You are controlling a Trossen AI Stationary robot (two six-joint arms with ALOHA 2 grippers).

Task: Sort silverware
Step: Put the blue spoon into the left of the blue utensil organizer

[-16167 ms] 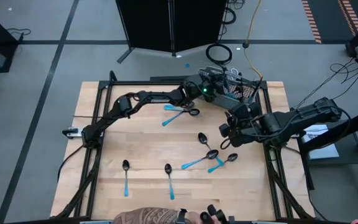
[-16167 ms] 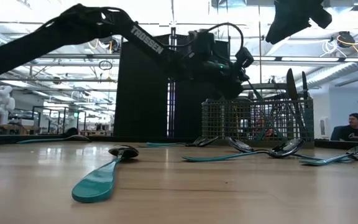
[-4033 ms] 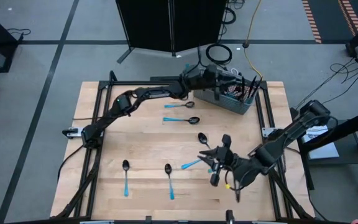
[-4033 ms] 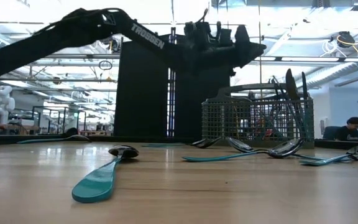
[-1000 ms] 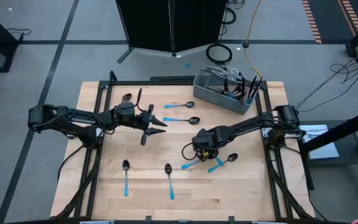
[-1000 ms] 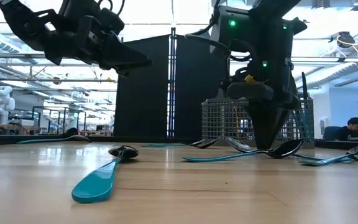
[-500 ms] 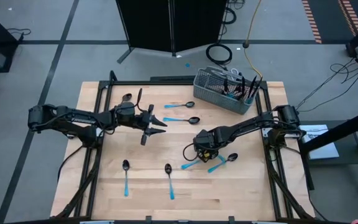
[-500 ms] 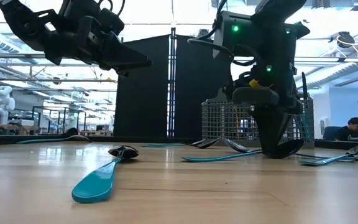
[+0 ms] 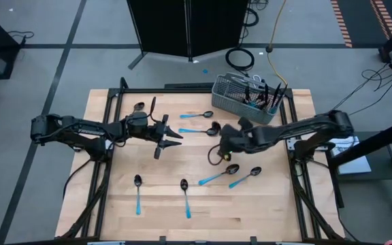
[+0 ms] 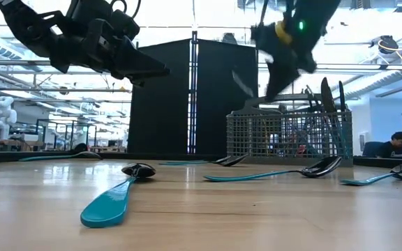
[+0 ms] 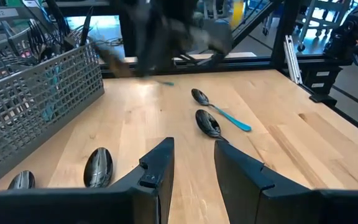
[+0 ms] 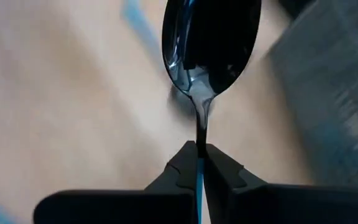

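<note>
Basket (image 9: pixel 245 102): grey wire mesh, held upright dark utensils.
Spoon (image 12: pixel 209 43): dark bowl, blue handle, pinched by right gripper (image 12: pixel 199 163).
Left gripper (image 11: pixel 192 163): parted, empty.

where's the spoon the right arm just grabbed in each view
High view: the held spoon sticks out at the upper left of the right tool, by the bowl of a spoon on the table.
Low view: blurred left of the raised tool, upper right; hard to make out.
Left wrist view: blurred, far end.
Right wrist view: bowl fills the top centre.
Shared landmark: mesh basket.
</note>
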